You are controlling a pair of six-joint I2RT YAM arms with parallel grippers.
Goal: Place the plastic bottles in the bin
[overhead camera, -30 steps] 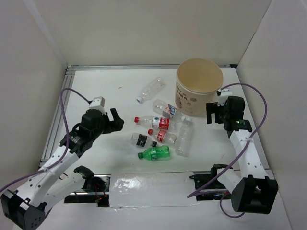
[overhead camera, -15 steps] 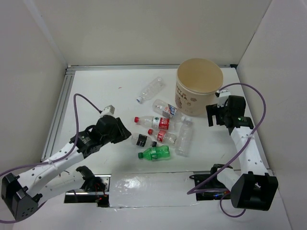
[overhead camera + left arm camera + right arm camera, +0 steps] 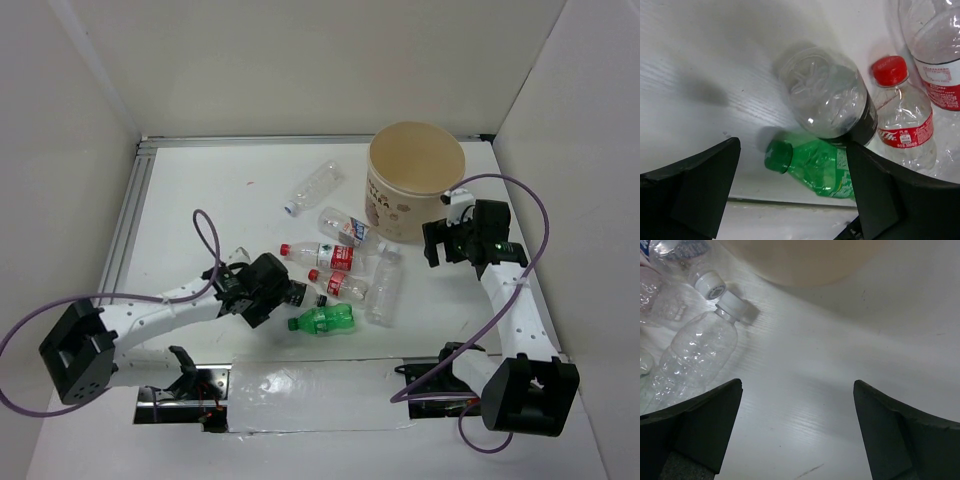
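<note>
White tabletop [image 3: 200, 200]: left gripper [image 3: 280, 291], jaws spread, hovers over a dark-labelled bottle [image 3: 830, 95], likely about to descend and pinch; right gripper [image 3: 437, 244] gapes, empty.

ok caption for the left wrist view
Open left fingers frame a dark-labelled bottle and a green bottle, with a red-capped bottle outside them.

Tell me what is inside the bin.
From the top view, the bin shows only bare beige inner wall and floor. Its near wall covers the nearest strip of floor, which cannot be checked.

Bin [image 3: 805, 260] blurred, mostly beyond the right wrist view's top edge.
</note>
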